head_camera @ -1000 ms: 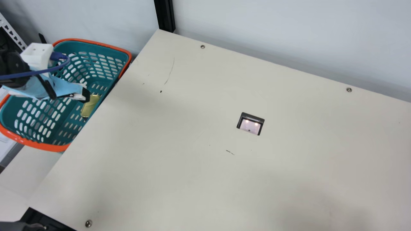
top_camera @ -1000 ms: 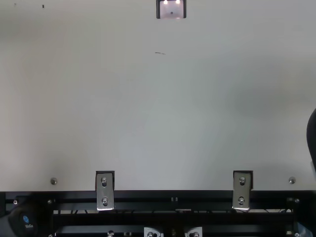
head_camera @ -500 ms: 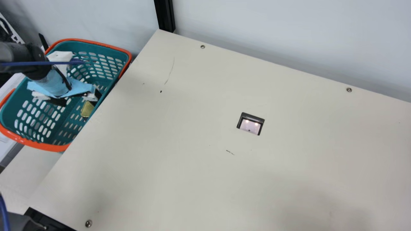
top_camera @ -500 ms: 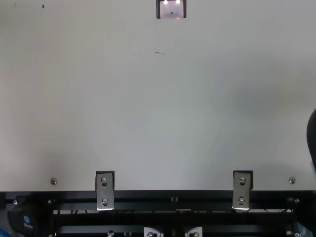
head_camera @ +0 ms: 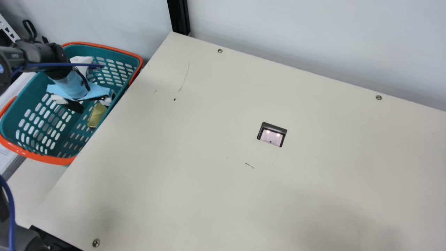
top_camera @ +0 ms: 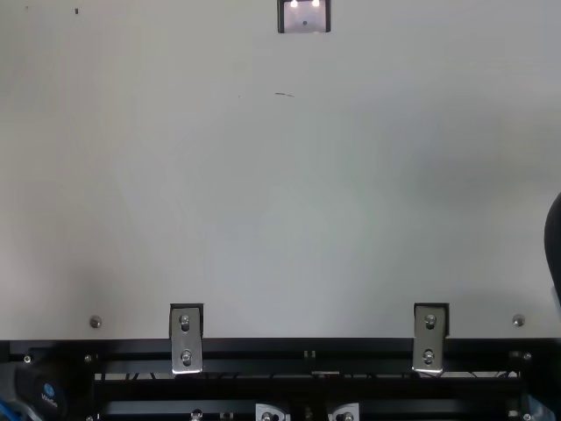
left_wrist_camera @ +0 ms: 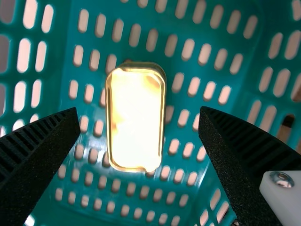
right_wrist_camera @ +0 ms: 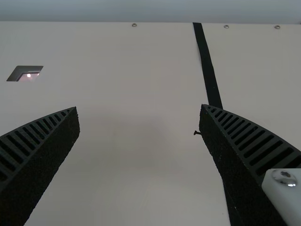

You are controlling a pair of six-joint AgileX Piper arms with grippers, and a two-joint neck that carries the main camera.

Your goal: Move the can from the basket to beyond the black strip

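In the main view my left gripper (head_camera: 91,105) is down inside the teal basket (head_camera: 54,161), close to the yellow-gold can (head_camera: 96,115) at the basket floor beside the table edge. The left wrist view has the can (left_wrist_camera: 135,117) lying on the perforated bottom between the spread fingers of the left gripper (left_wrist_camera: 139,112), touched by neither. In the right wrist view the right gripper (right_wrist_camera: 139,107) is open and empty above the cream table, and the black strip (right_wrist_camera: 208,66) runs past its one finger.
The basket has an orange rim and stands off the table's left edge (head_camera: 139,75). A square cutout (head_camera: 272,134) is set in the tabletop. A black post (head_camera: 178,17) rises at the back corner. Metal brackets (top_camera: 186,338) line the front edge.
My left arm has moved rightward in the main view, its gripper coming further over the basket's inside near the can. The can, the basket and the table look unmoved.
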